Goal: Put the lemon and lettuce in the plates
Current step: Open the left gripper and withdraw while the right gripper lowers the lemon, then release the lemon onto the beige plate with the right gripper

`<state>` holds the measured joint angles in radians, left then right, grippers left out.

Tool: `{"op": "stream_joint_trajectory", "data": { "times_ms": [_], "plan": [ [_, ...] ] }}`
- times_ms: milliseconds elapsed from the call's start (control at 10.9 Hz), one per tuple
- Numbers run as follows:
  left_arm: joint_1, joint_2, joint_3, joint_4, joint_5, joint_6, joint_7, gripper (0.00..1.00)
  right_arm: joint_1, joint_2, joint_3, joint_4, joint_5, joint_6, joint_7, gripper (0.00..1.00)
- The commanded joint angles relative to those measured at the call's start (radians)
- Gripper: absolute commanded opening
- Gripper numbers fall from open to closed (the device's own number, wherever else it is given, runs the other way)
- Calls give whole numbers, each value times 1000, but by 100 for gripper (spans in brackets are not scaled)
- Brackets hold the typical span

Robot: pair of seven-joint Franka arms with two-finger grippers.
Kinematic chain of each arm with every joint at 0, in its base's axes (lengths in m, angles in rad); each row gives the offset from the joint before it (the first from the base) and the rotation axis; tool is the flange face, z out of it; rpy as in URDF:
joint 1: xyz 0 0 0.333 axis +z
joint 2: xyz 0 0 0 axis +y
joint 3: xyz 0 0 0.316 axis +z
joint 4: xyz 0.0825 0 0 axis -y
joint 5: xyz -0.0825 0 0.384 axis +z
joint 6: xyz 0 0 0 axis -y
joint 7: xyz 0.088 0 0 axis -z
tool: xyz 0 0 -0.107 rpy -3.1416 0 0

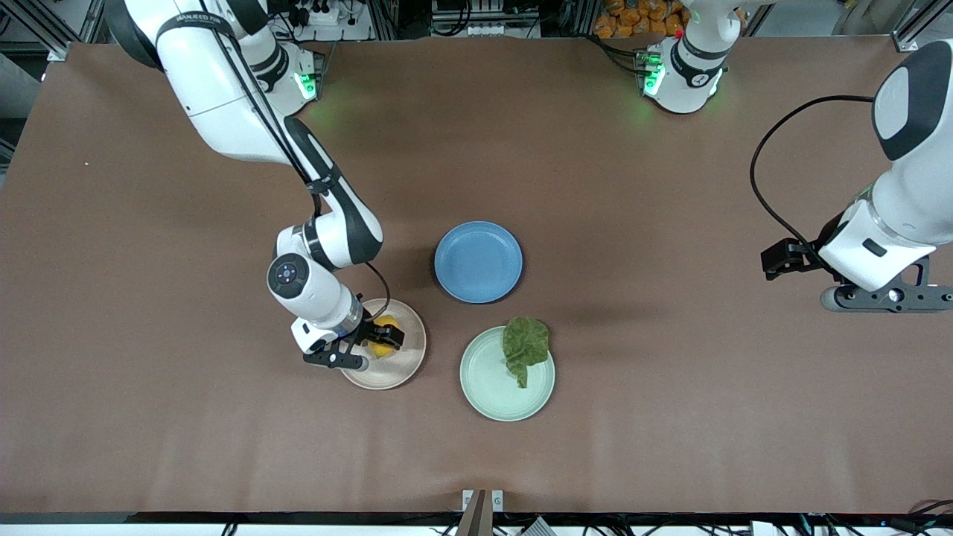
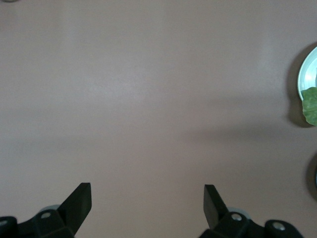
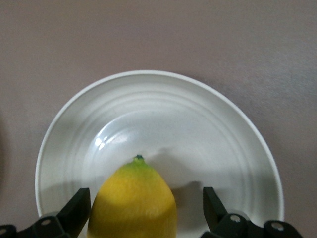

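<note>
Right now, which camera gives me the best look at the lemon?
The right wrist view: the lemon fills the foreground between the open right gripper's fingers, over the pink-beige plate. The front view shows only a yellow sliver mostly hidden by that gripper. The left wrist view shows no lemon, just bare table and the edge of the green plate with the lettuce.

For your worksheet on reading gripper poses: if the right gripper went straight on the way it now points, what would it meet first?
Probably the lemon, which sits between the open fingers of the right gripper, then the pink-beige plate under it.
</note>
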<state>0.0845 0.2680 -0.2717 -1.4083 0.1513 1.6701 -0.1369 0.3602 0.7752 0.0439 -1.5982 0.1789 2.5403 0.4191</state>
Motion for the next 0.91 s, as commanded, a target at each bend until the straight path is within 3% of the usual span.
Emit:
{"op": "stream_joint_trajectory", "data": {
  "times_ms": [0,640,823],
  "plan": [
    [20,-64,-4,-23,-15,-47,17,100,-38,10,1,199,13,-332,21,100],
    [74,-200,-4,-32,-188,-105,8,100,-190,-14,13,368,17,-691,-63,100],
    [72,-234,-10,-31,-184,-108,13,100,-236,-37,11,376,17,-751,-114,100]
  ]
}}
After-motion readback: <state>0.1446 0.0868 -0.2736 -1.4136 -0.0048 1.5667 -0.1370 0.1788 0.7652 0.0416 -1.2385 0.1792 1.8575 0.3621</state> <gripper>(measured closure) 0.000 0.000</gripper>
